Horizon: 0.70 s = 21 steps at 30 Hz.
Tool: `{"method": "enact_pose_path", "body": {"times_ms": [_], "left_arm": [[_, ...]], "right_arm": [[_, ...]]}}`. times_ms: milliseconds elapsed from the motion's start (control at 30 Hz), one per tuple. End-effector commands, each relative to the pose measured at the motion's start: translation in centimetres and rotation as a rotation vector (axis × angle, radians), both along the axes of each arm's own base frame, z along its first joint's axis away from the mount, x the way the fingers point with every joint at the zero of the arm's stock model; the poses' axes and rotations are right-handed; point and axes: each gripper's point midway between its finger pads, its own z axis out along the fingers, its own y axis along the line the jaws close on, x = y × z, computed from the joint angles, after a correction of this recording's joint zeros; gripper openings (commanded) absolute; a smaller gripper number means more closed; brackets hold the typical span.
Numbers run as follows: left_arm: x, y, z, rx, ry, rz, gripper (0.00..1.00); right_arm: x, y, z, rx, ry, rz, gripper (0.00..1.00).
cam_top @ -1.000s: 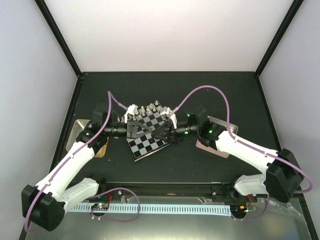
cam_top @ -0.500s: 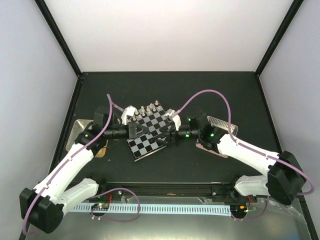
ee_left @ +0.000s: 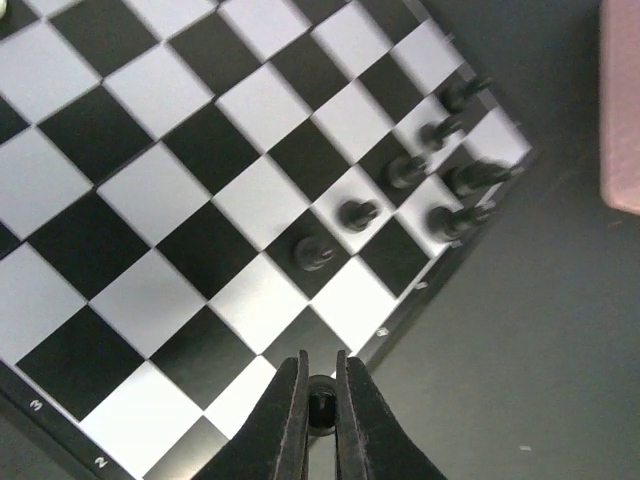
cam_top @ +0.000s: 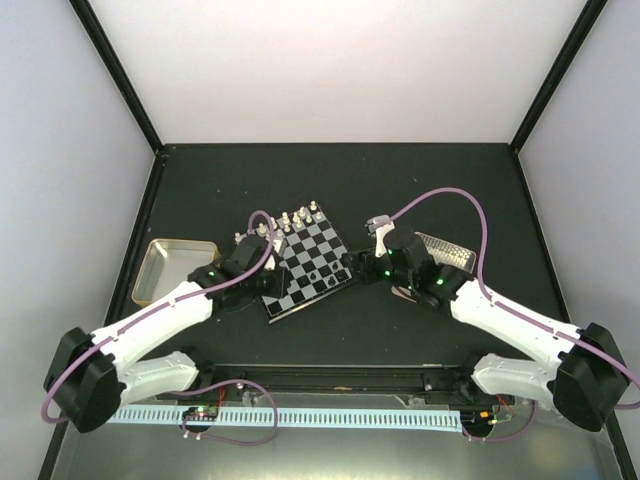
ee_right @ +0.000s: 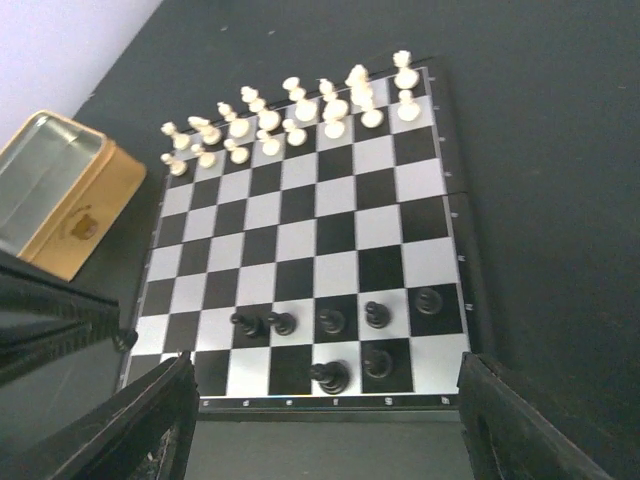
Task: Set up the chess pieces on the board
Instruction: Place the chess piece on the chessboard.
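L gripper (ee_left: 320, 362) at the near-left edge of the board (ee_right: 335, 235), jaws pinching 1 black pc (ee_left: 320, 405). R gripper (ee_right: 326, 365) at the board's right side, jaws spread wide, nothing btwn them. On the board: 7 black pcs (ee_right: 330, 320) in the 2 near rows, approx 16 white pcs (ee_right: 333, 125) in the 2 far rows. 1 tan tin (cam_top: 160, 262) sits left of it. A sec ago both claws met over mid-board; now they're apart and the R one has opened.

board (ee_left: 150, 190) cut off top and left, black piece (ee_left: 320, 405) half hidden between fingers (ee_left: 285, 425) of left hand (ee_left: 320, 360)
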Motion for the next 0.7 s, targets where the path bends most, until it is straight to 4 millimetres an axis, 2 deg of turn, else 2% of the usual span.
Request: {"method": "enact_pose_path", "body": {"times_ms": [0,100,433,667], "left_arm": [[1.4,0.7,-2.3,0.125,-0.073,0.042,0.02],[1.8,0.4,-3.4,0.128,-0.081,0.038,0.01],[2.9,-1.3,-5.3,0.099,-0.125,-0.008,0.03],[2.7,-0.7,-7.2,0.152,-0.085,-0.005,0.04]], "right_arm": [[1.1,-2.6,-0.4,-0.038,-0.016,-0.149,0.72],[1.1,-2.7,-0.7,-0.049,-0.012,-0.157,0.72],[1.4,-3.0,-0.9,-0.060,-0.004,-0.178,0.72],[1.5,-3.2,-1.0,-0.077,-0.003,-0.189,0.72]]}}
